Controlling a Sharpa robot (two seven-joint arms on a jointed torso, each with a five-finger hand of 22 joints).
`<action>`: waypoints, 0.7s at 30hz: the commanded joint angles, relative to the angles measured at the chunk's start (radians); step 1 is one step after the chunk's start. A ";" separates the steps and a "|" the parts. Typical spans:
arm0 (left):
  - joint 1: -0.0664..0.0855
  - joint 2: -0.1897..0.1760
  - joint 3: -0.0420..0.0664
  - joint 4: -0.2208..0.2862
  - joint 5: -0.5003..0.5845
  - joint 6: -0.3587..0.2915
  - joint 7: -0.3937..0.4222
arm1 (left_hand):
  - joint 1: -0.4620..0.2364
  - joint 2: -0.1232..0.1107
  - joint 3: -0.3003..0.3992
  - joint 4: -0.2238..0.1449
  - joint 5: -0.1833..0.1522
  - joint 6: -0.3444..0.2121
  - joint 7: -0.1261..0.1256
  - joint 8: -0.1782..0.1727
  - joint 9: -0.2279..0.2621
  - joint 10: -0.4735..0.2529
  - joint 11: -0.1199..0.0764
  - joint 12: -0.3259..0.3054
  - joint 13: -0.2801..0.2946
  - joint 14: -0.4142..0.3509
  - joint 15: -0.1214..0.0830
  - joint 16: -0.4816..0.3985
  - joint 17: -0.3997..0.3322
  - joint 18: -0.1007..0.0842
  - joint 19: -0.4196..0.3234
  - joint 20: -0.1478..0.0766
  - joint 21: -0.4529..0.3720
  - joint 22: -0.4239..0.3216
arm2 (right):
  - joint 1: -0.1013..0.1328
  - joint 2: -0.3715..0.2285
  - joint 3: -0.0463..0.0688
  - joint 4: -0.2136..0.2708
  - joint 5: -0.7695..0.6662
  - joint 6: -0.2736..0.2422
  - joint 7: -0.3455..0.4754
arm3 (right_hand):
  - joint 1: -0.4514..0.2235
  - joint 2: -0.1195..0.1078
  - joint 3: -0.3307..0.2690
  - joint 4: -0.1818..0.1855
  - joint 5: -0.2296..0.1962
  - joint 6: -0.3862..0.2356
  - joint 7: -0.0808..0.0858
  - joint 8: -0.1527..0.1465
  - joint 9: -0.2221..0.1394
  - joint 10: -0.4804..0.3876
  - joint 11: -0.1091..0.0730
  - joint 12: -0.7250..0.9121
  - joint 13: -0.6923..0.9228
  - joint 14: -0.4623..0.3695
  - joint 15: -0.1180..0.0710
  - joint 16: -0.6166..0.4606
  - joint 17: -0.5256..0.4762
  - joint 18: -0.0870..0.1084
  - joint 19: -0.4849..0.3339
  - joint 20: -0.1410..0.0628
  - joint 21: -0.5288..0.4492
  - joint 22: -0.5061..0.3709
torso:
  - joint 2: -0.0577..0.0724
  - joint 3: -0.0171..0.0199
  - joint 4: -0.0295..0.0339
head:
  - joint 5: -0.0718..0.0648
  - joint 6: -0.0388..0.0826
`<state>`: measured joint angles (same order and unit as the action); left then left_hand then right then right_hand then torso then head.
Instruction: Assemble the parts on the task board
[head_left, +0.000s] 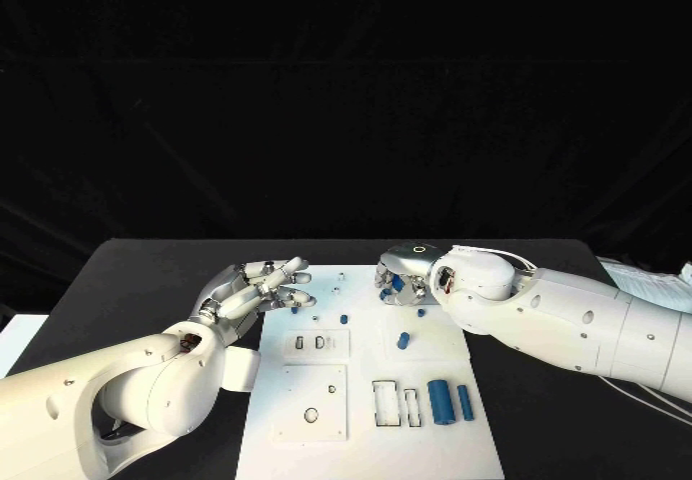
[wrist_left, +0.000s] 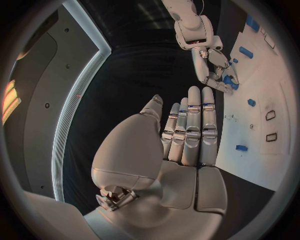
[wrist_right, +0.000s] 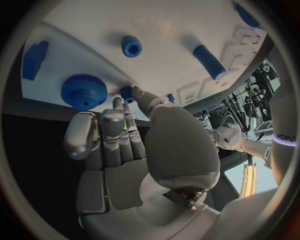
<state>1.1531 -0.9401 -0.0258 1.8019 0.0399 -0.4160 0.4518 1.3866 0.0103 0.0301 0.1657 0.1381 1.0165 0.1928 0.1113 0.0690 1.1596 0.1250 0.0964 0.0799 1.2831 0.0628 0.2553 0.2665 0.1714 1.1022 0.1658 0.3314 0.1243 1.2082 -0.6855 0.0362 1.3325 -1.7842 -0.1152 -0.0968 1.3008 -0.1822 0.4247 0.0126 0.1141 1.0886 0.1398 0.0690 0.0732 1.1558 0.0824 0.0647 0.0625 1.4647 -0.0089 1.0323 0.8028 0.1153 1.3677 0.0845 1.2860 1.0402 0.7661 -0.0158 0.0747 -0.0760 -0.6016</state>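
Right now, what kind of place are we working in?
Most likely a robotics lab test bench: a black table against a dark backdrop, a white task board with cut-out slots and small blue parts, and the left hand and right hand over it.

Count, as visible:
- 1 table (head_left: 144, 270), 1 task board (head_left: 462, 450)
- 2 hands: left hand (head_left: 267, 285), right hand (head_left: 404, 275)
- head view, blue parts on board: 2 large cylinders (head_left: 440, 400) side by side, well apart from both sets of fingers; 1 short peg (head_left: 404, 340) near right fingers; 2 small pieces (head_left: 346, 318) between the hands
- right wrist view, just past right fingers: 1 gear (wrist_right: 84, 91), 1 square block (wrist_right: 34, 60), 1 round bushing (wrist_right: 131, 46)
- overlap between the two counts: can't tell
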 joint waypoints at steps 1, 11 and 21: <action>0.001 0.000 0.001 0.000 -0.001 0.011 0.000 | -0.001 -0.007 -0.005 -0.001 0.004 -0.001 0.003 -0.006 -0.001 -0.004 0.004 -0.005 -0.001 -0.005 0.001 -0.007 0.002 0.010 -0.002 0.005 -0.004 -0.002 | -0.001 -0.003 0.000 0.003 -0.016 -0.011 0.002 | 0.002 -0.003 -0.012 0.004 0.004 0.003 -0.003 -0.002 0.001 -0.001 -0.001 -0.001 0.000 0.013 0.004 0.002 -0.006 -0.015 -0.006 0.002 0.003 -0.004 | 0.001 -0.0002 0.0007 | 0.000 0.002; 0.001 -0.001 0.001 -0.002 0.001 0.008 -0.007 | -0.002 -0.005 -0.005 -0.001 0.004 -0.002 0.003 -0.007 -0.001 -0.005 0.005 -0.006 -0.001 -0.004 0.001 -0.007 0.004 0.010 -0.001 0.005 -0.004 -0.002 | -0.002 -0.011 0.000 0.013 -0.011 -0.022 0.008 | 0.017 0.016 -0.009 0.015 0.021 0.032 -0.009 0.005 0.007 0.026 -0.007 0.004 0.002 0.015 0.000 0.022 0.014 -0.018 -0.002 0.000 0.020 0.022 | 0.003 -0.0006 0.0026 | -0.001 0.004; 0.001 -0.002 0.001 -0.003 0.007 0.008 -0.012 | -0.002 -0.002 -0.004 0.000 0.004 -0.002 0.004 -0.007 -0.001 -0.006 0.005 -0.006 -0.001 -0.002 0.001 -0.007 0.006 0.010 0.000 0.005 -0.004 -0.002 | -0.003 -0.016 0.000 0.012 -0.011 0.003 0.003 | 0.037 0.032 0.015 0.016 0.018 0.059 -0.015 0.008 0.013 0.055 -0.014 0.003 0.002 0.018 -0.006 0.043 0.033 -0.021 0.003 -0.004 0.037 0.044 | 0.003 -0.0011 0.0038 | -0.003 0.001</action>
<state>1.1531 -0.9422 -0.0259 1.7983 0.0419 -0.4163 0.4395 1.3867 0.0103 0.0301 0.1656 0.1381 1.0165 0.1928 0.1074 0.0690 1.1562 0.1284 0.0964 0.0800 1.2831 0.0628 0.2508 0.2714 0.1714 1.1022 0.1658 0.3314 0.1235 1.2059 -0.7008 0.0364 1.3451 -1.7843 -0.1287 -0.0940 1.3312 -0.1517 0.4368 0.0287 0.1317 1.1412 0.1236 0.0733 0.0856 1.2045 0.0663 0.0647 0.0634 1.4646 -0.0090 1.0716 0.8352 0.1046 1.3677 0.0845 1.3198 1.0838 0.7691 -0.0167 0.0781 -0.0790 -0.5993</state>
